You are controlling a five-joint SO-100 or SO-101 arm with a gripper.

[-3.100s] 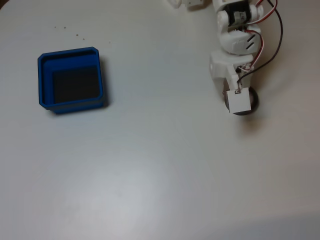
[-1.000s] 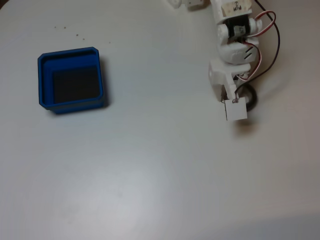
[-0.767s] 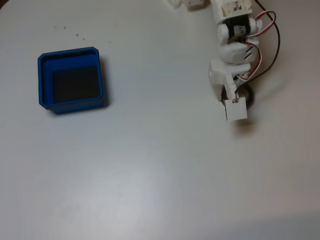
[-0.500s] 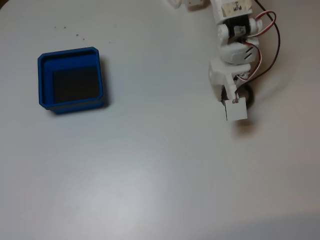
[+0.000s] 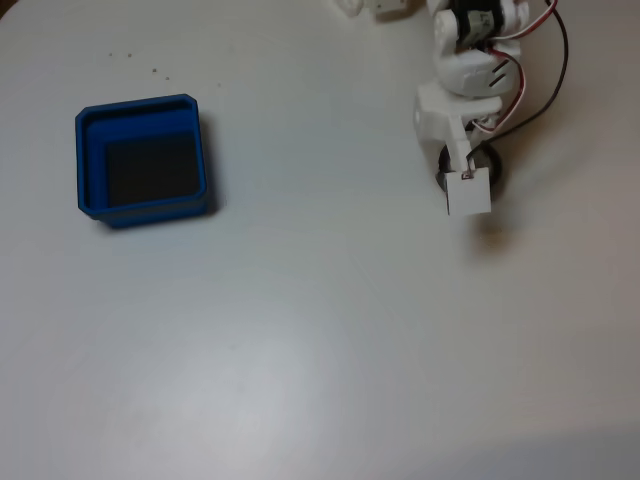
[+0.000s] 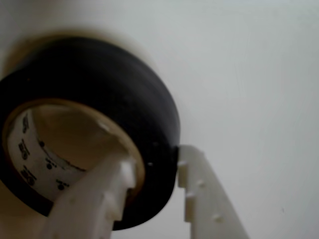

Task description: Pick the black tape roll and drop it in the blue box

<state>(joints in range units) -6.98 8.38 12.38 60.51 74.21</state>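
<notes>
Progress: the pick looks made, and the drop is all ahead. The blue box (image 5: 143, 159) sits with nothing on its dark floor.

Done so far: the end effector (image 6: 152, 172) has the black tape roll (image 6: 112, 94) by its wall. Whether the roll is off the surface (image 5: 320, 340) yet, I cannot tell. In the wrist view a shadow rings its upper edge, which hints at a lift but does not settle it.

Left to do: carry the roll across to the box, then let go over the dark floor.

Where the roll is: in the fixed view the black tape roll (image 5: 490, 165) peeks out from under the arm at about 2 o'clock on the surface. The box lies well apart at about 9 o'clock, so the carry crosses most of the surface.

End effector: narrowed down to the thickness of the roll's wall, and clamped on it. One finger reaches inside the pale core; the other finger (image 6: 197, 186) presses the black outer face. Both touch the tape, at about 5 o'clock on the ring as the wrist view shows it.

Grip quality: my read is a one-sided pinch on one wall, so the roll could swing or tilt during the carry.
</notes>
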